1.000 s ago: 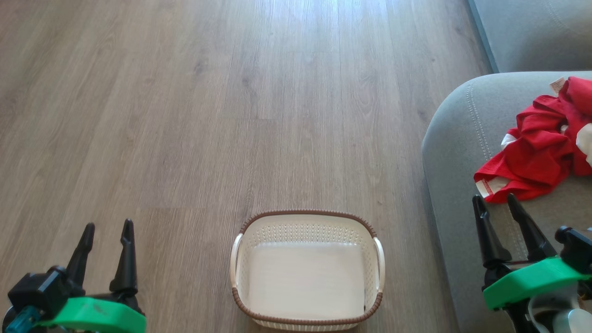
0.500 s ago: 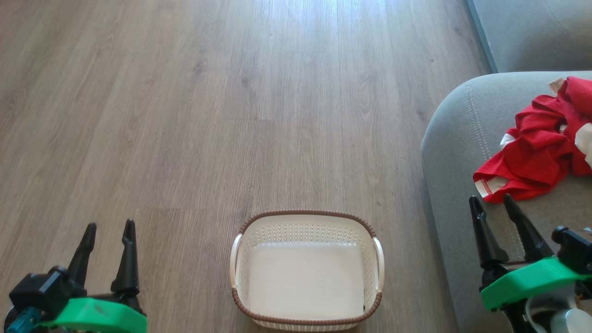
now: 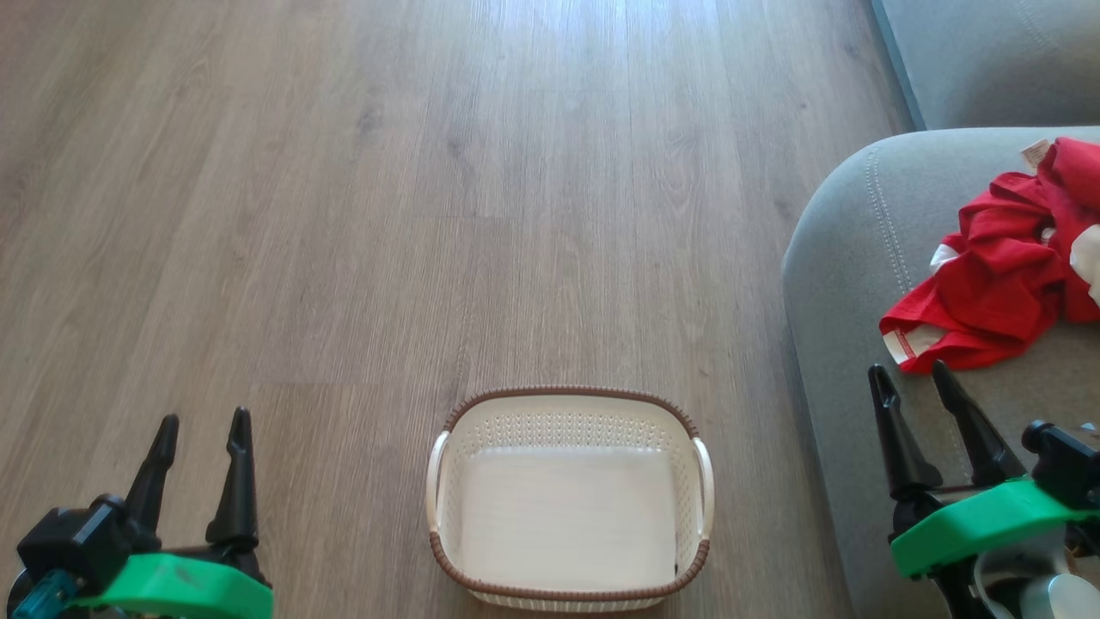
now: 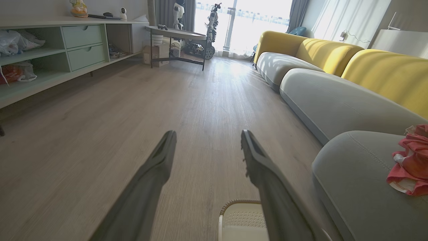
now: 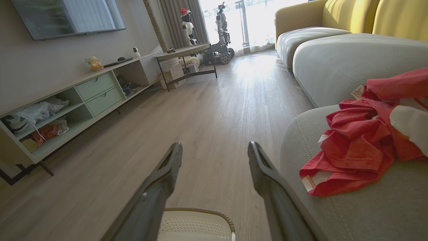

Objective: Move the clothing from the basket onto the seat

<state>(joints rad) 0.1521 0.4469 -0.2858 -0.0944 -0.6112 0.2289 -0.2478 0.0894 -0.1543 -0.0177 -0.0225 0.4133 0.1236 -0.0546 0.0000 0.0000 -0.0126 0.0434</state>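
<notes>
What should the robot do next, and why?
Probably just park both arms and stop. The basket looks empty, the clothing lies bunched on the seat, and the left gripper and right gripper are open with nothing between their fingers, so nothing seems left to move.

I can't read one word, number or brand mark on any of my screens. The clothing [image 3: 1001, 279] lying on the seat [image 3: 846, 258] carries a small pale tag [image 3: 1035, 154] at its upper edge and a white label [image 3: 904, 344] with reddish marks at its lower corner, but the print on both is too small and blurred for me to make out. In the right wrist view the same two come through larger, yet their marks are no more legible.
</notes>
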